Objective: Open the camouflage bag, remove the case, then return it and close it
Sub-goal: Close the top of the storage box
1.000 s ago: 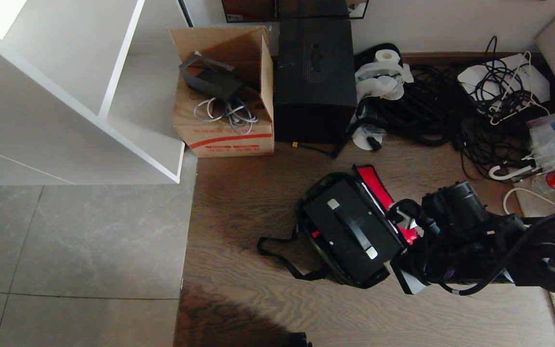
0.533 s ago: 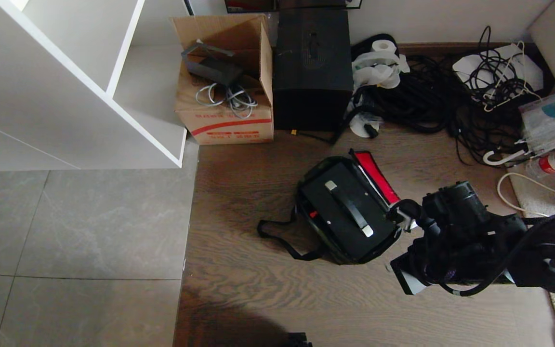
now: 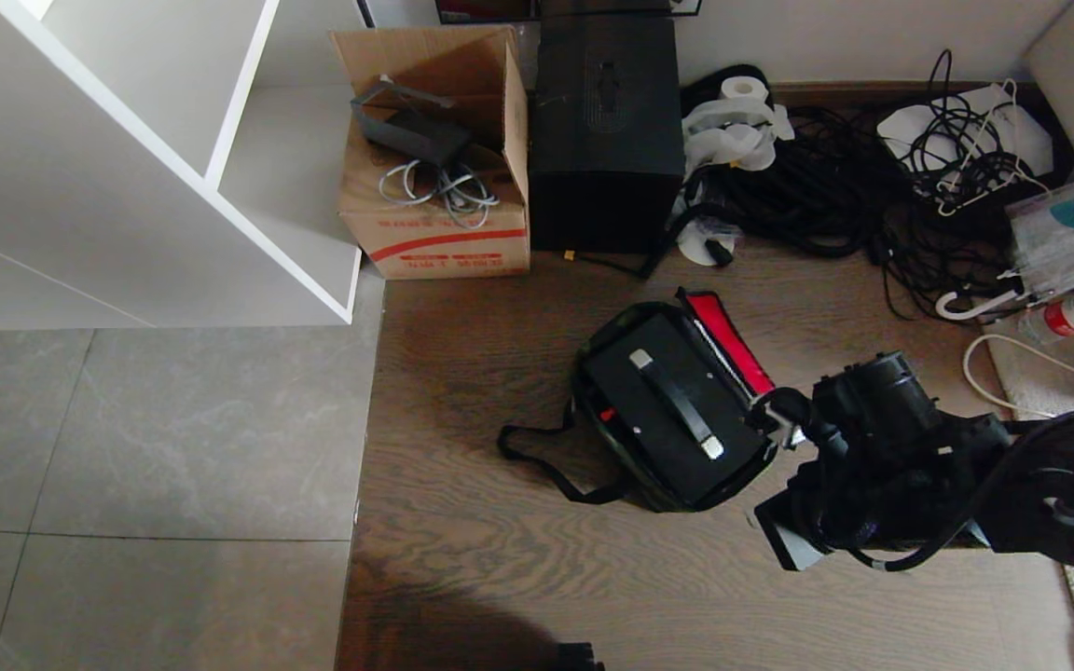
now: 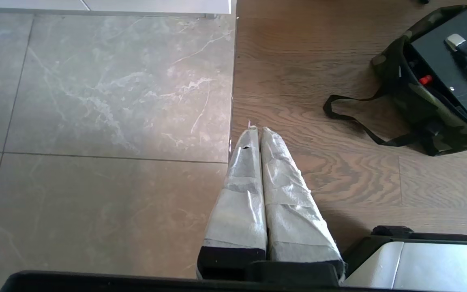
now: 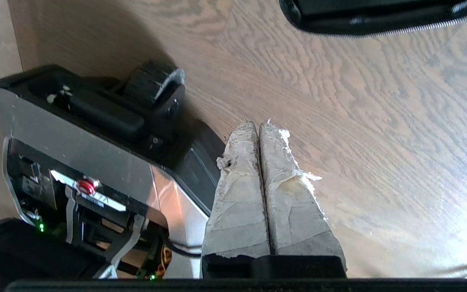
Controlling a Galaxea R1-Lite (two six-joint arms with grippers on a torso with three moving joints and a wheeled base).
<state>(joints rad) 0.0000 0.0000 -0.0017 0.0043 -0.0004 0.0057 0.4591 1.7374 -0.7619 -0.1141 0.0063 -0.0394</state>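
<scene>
The camouflage bag (image 3: 646, 497) lies open on the wooden floor, its red inner panel (image 3: 728, 340) folded up on the far side. The flat black case (image 3: 658, 410) sits inside it, handle (image 3: 677, 403) up. My right arm (image 3: 882, 457) hangs just right of the bag. In the right wrist view, the right gripper (image 5: 259, 123) is shut and empty, pointing at bare floor beside my base. My left gripper (image 4: 256, 129) is also shut on nothing, over the seam between tile and wood. The bag (image 4: 408, 89) and case (image 4: 444, 61) lie off to its side.
A black strap (image 3: 546, 475) trails from the bag toward the tiles. Behind it stand an open cardboard box (image 3: 434, 186) and a tall black box (image 3: 607, 140). A white shelf unit (image 3: 127, 186) fills the left. Tangled cables (image 3: 873, 205) and a bottle (image 3: 1073, 317) crowd the right.
The whole head view has shifted, so bag, boxes and cables sit higher in the picture than in the earliest one: the camera moved. The right arm moved a little sideways.
</scene>
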